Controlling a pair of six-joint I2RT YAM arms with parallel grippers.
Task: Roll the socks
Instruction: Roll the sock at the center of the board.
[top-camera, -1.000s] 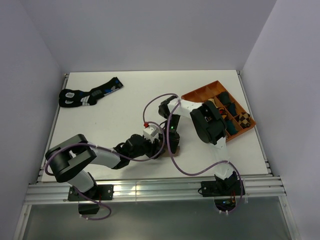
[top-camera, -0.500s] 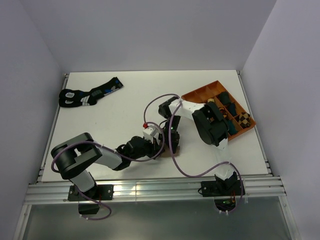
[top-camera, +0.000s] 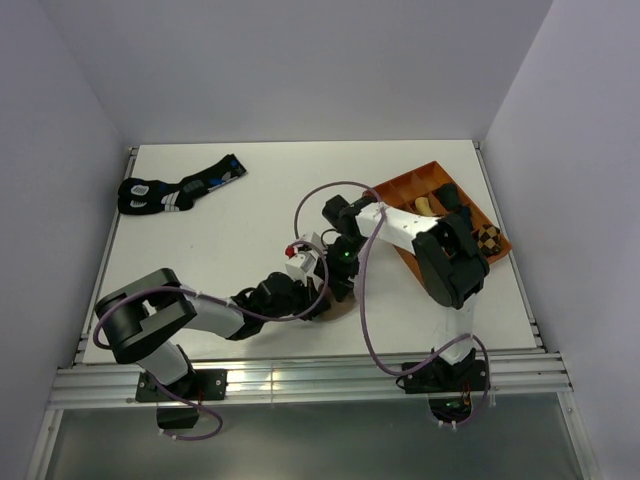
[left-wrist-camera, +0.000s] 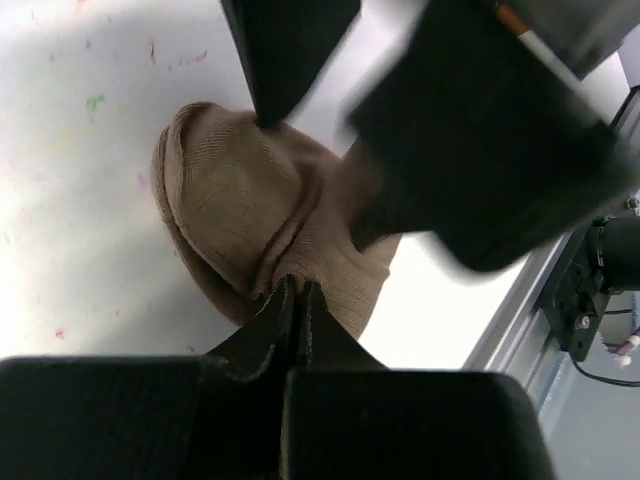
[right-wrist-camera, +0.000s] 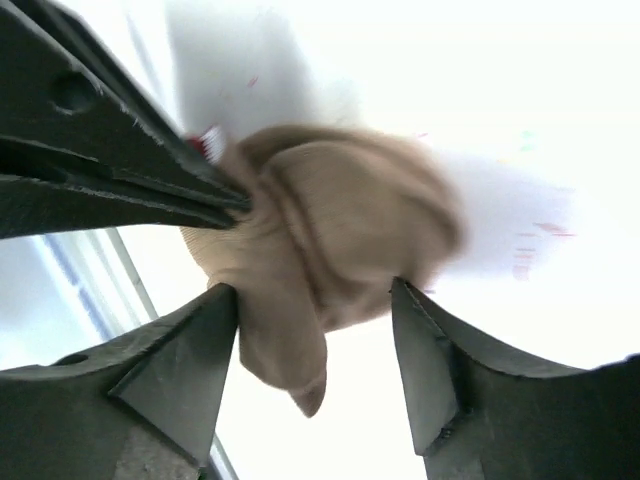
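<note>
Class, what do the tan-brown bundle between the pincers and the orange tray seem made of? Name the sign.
The tan-brown rolled sock: knitted cloth, matte; fine ribbed knit and soft folds show. The orange compartment tray: probably rigid plastic, smooth; even colour, thin straight walls, but too small to be sure.

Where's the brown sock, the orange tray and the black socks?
Bunched tan-brown knitted sock (left-wrist-camera: 240, 210), left wrist view, rounded middle.
Orange plastic tray (top-camera: 400, 187), top view, bare left compartment.
Black cloth socks (top-camera: 175, 190), top view, upper left.

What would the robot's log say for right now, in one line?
left gripper: shut on tan sock | right gripper: open around it | sock: bunched up
</note>
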